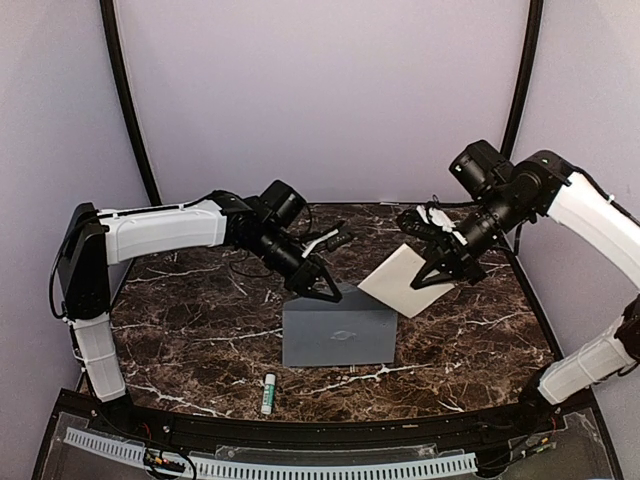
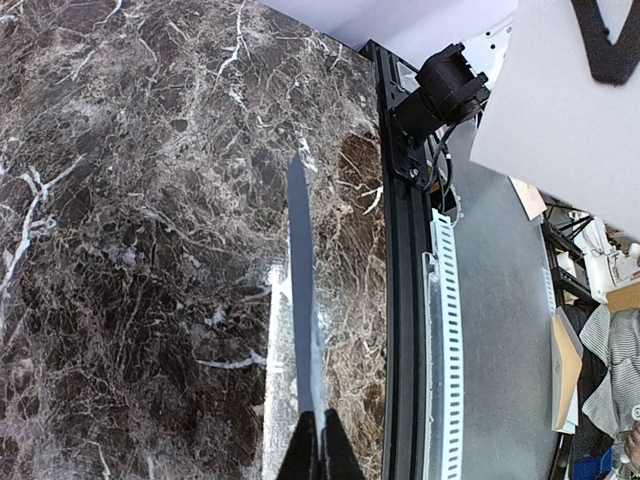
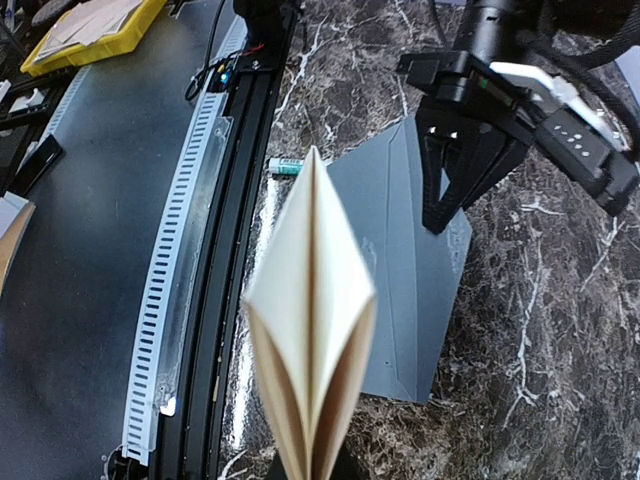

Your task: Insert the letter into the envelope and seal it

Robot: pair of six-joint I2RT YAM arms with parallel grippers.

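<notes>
The grey-blue envelope (image 1: 340, 335) is held up at the table's middle with its pale emblem facing the front. My left gripper (image 1: 322, 290) is shut on its far left edge. In the left wrist view the envelope (image 2: 300, 290) shows edge-on between the shut fingertips of the left gripper (image 2: 322, 430). My right gripper (image 1: 432, 278) is shut on the folded cream letter (image 1: 398, 281) and holds it tilted in the air, just right of the envelope's far right corner. In the right wrist view the letter (image 3: 312, 320) fans open in front of the envelope (image 3: 410, 270) and hides the right gripper's tips.
A white and green glue stick (image 1: 268, 393) lies near the front edge, left of the envelope; it also shows in the right wrist view (image 3: 285, 167). A black rail and a white slotted strip (image 1: 300, 466) run along the table's near edge.
</notes>
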